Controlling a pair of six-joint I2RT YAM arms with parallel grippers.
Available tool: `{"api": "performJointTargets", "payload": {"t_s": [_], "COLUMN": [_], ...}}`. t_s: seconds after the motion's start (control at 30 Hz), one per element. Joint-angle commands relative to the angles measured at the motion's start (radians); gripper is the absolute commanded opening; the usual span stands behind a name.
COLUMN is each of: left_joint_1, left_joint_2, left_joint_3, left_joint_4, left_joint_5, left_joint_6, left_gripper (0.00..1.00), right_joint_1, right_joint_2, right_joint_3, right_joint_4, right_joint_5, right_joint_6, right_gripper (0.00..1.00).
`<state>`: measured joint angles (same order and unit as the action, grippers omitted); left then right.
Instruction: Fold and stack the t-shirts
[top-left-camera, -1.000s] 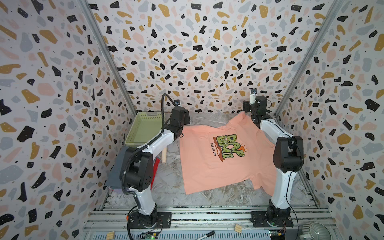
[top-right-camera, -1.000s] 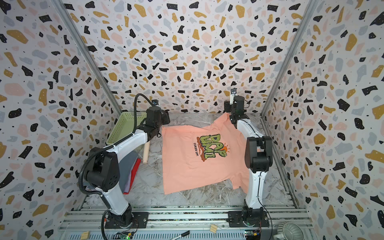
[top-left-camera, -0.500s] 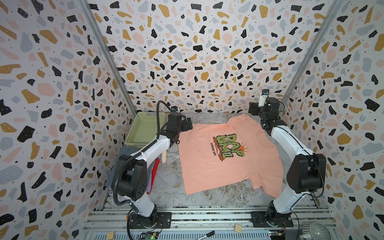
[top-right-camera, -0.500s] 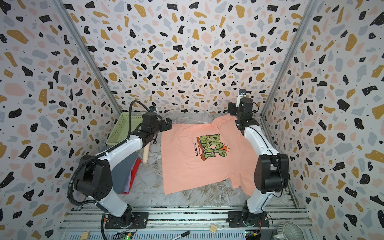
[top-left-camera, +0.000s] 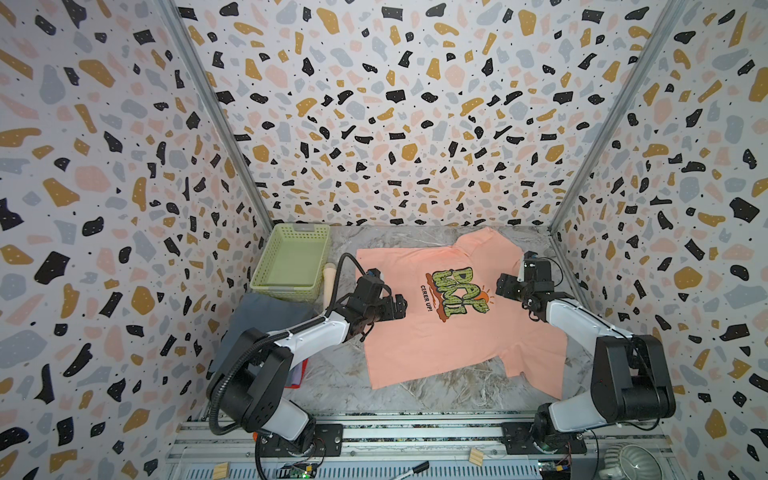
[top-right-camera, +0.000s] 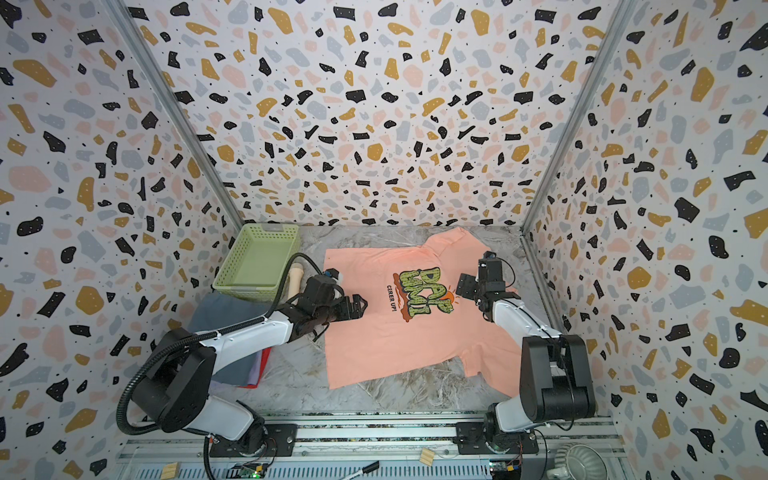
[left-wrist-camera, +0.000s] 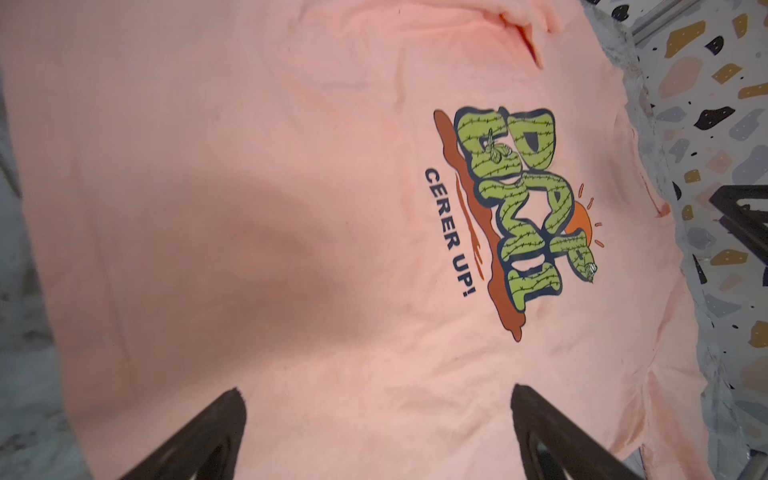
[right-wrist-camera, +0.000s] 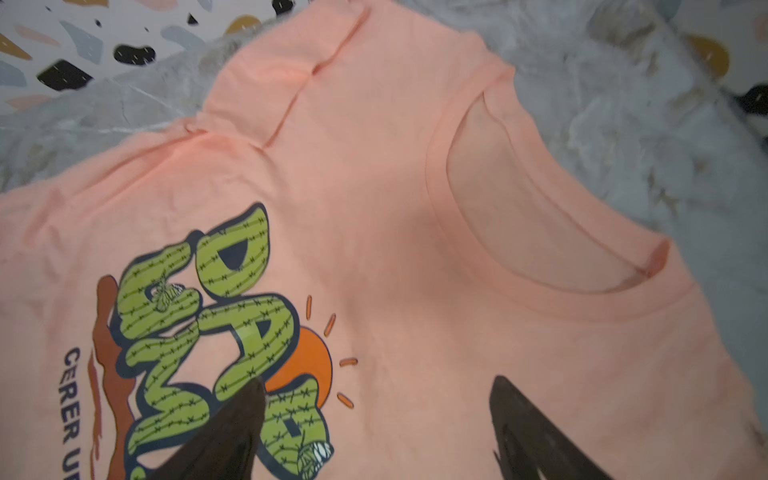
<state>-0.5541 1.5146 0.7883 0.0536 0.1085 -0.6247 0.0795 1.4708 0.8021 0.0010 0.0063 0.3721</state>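
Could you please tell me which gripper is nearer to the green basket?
Left. The left gripper is over the shirt just past the basket; the right gripper sits beyond the print.

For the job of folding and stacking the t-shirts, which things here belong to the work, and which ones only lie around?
Belong to the job:
- salmon-peach t-shirt, spread flat with the print up
- folded slate-grey t-shirt, at the left

Just lying about:
- pale green basket
- wooden stick beside the basket
- marker pen and small wooden block at the front rail
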Motion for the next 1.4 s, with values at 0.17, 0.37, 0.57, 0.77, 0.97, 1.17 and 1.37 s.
{"api": "performJointTargets", "payload": {"t_s": [0.17,0.37,0.57,0.77,0.97,1.17,1.37], "left_joint_1": [-0.008,0.085,0.186,0.225,0.239,0.234,0.222], "left_joint_2": [0.111,0.234,0.4,0.537,0.437,0.196,-0.029], "left_joint_3": [-0.031,0.004,0.2,0.485,0.54,0.346,0.054], "left_joint_4": [0.105,0.106,0.083,-0.046,-0.087,-0.142,-0.23], "left_joint_5": [-0.018,-0.049,-0.034,-0.056,-0.04,-0.083,-0.146], "left_joint_6": [-0.057,-0.03,0.091,0.197,0.252,0.199,0.115], "left_gripper": [1.0,1.0,1.0,1.0,1.0,0.98,0.94], "right_joint_1": [-0.001,0.0,0.007,0.03,0.032,0.021,0.0], "right_joint_2": [0.061,0.15,0.27,0.402,0.311,0.022,-0.2], "right_joint_3": [-0.101,-0.102,-0.069,0.065,0.111,0.001,-0.145], "right_joint_4": [0.077,0.135,0.254,0.299,0.277,0.089,-0.131], "right_joint_5": [-0.103,-0.168,-0.283,-0.324,-0.294,-0.125,-0.11], "right_joint_6": [0.107,0.147,0.218,0.215,0.143,0.153,0.201], "right_gripper": [0.85,0.85,0.84,0.84,0.83,0.85,0.86]}}
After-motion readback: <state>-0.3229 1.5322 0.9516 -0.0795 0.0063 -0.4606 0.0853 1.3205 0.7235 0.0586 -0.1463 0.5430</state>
